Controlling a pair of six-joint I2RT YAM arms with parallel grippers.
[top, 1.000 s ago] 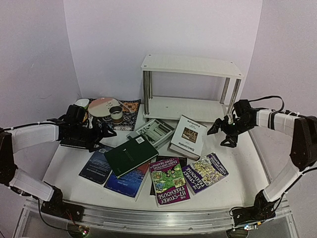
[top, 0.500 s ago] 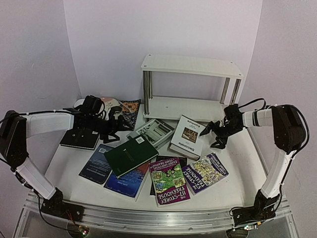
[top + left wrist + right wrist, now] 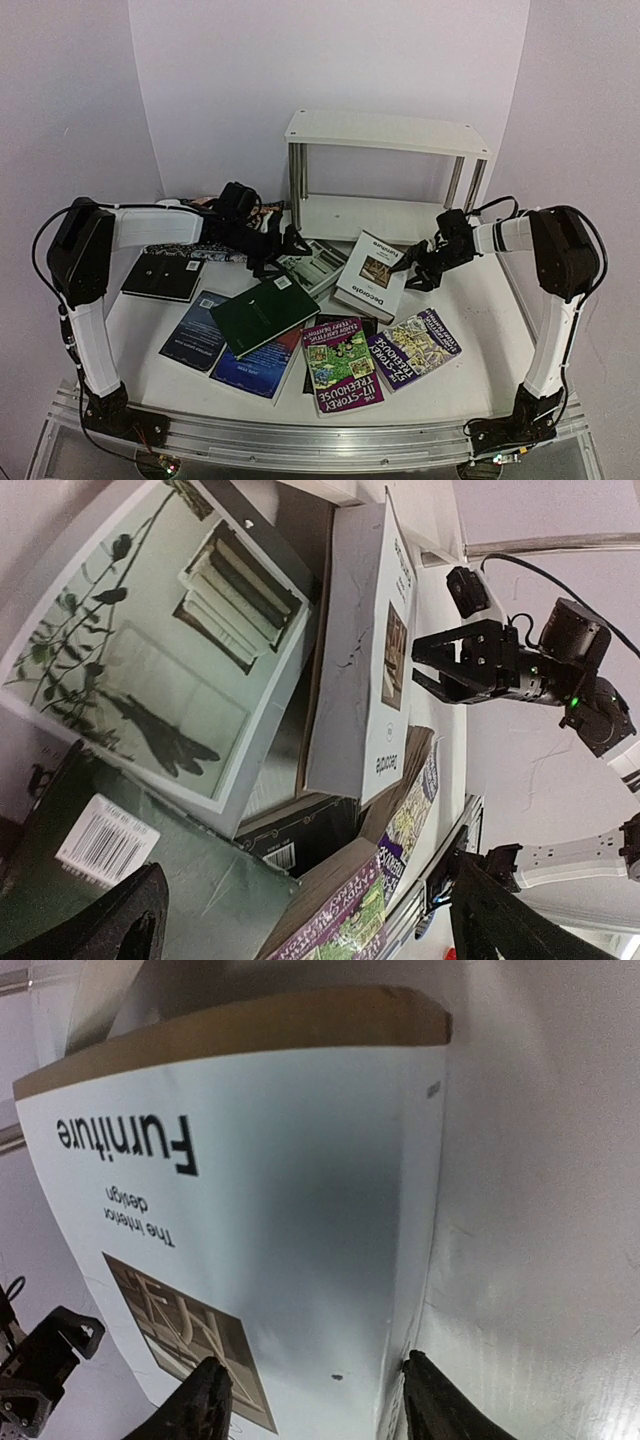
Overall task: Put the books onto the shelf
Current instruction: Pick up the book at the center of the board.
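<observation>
**Top view.** Shelf [image 3: 388,132] stands at the back of the worktop [image 3: 480,330]. The books lie on the worktop in front of it. Decorate [image 3: 372,275] sits nearest the shelf, just beside the grey book [image 3: 318,262]. The green book [image 3: 262,312] and purple paperbacks [image 3: 342,362] lie nearer the front. Left pincer [image 3: 292,243] hangs at the grey book's left edge. Right pincer [image 3: 416,272] is at Decorate's right edge.

**Left wrist.** Left pincer [image 3: 310,875] has its jaws spread wide and holds nothing. Below it are the green book [image 3: 200,900] and grey book [image 3: 170,670]. Decorate [image 3: 360,650] lies beyond them. Right pincer [image 3: 428,665] is at Decorate's far edge, jaws apart.

**Right wrist.** Right pincer [image 3: 315,1360] has its jaws parted astride the edge of Decorate [image 3: 250,1180]. One finger is over the cover, the other over the bare worktop [image 3: 540,1210]. No clamp on the book shows. Whether either finger touches it, cannot tell.
</observation>
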